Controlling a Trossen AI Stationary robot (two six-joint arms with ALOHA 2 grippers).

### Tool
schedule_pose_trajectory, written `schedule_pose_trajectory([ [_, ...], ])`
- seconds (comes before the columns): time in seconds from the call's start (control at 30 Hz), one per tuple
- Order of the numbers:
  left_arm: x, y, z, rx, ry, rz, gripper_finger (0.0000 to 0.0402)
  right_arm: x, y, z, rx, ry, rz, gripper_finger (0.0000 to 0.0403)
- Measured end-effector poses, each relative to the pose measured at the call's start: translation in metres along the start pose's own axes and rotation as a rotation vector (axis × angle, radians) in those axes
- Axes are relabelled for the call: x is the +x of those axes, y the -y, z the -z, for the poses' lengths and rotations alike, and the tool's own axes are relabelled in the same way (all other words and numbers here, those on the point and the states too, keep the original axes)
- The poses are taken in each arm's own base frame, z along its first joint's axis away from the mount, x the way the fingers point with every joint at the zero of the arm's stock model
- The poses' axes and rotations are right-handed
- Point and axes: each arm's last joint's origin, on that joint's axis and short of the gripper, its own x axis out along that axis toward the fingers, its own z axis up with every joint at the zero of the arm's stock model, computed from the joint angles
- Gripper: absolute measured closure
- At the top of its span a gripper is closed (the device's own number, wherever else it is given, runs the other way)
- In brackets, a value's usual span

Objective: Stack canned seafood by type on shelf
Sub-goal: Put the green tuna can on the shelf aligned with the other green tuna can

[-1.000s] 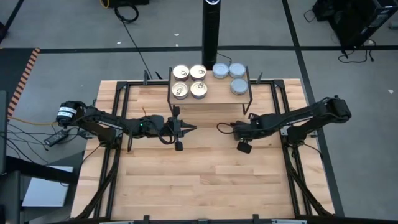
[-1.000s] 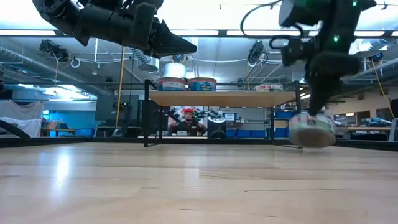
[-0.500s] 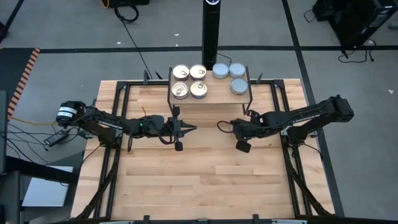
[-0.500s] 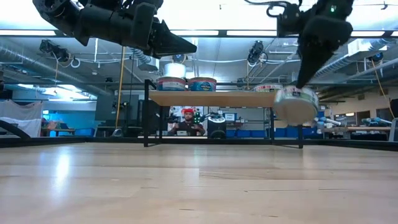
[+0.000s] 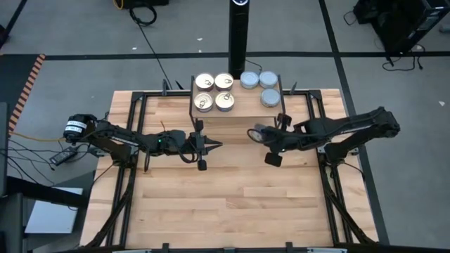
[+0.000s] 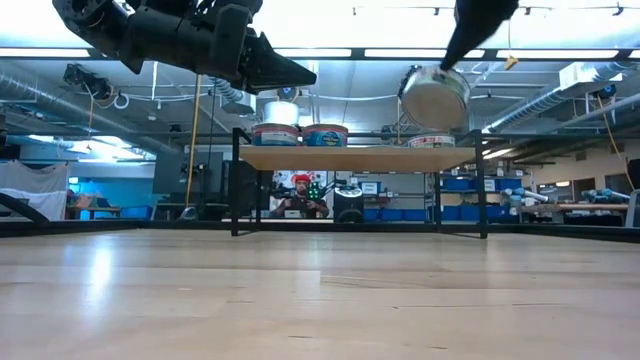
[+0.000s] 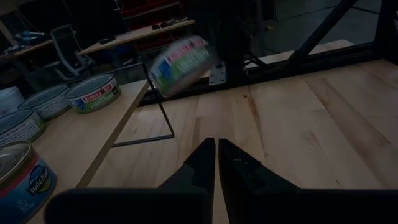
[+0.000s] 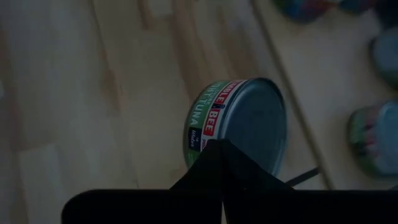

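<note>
Blue-grey-lidded tin (image 8: pixel 239 127) clenched in right fingers (image 8: pixel 221 163), label partly hidden; left fingers (image 7: pixel 216 163) pressed together, empty.

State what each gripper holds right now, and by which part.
The right gripper is shut on a blue-grey-lidded tin, pinched at its rim and raised above the shelf. The left gripper is shut on nothing, over the table.

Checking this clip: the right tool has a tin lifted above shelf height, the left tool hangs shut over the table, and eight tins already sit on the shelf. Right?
Not quite. The shelf holds seven tins: four gold-lidded and three grey-lidded, as the high view shows. The eighth is the tin in the right tool, lifted above shelf height. The left tool does hang shut over the table.
</note>
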Motion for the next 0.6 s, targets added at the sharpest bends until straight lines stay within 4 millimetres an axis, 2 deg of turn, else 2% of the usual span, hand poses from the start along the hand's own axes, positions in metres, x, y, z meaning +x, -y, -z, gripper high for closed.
schedule_pose_trajectory([
  [0.27, 0.0, 0.0, 0.0, 0.0, 0.0, 0.0, 0.0376, -0.013, 0.026, -0.019, -0.034, 0.06, 0.145, 0.0403],
  [0.6, 0.0, 0.0, 0.0, 0.0, 0.0, 0.0, 0.0376, -0.003, 0.064, -0.03, -0.058, 0.038, 0.266, 0.0403],
])
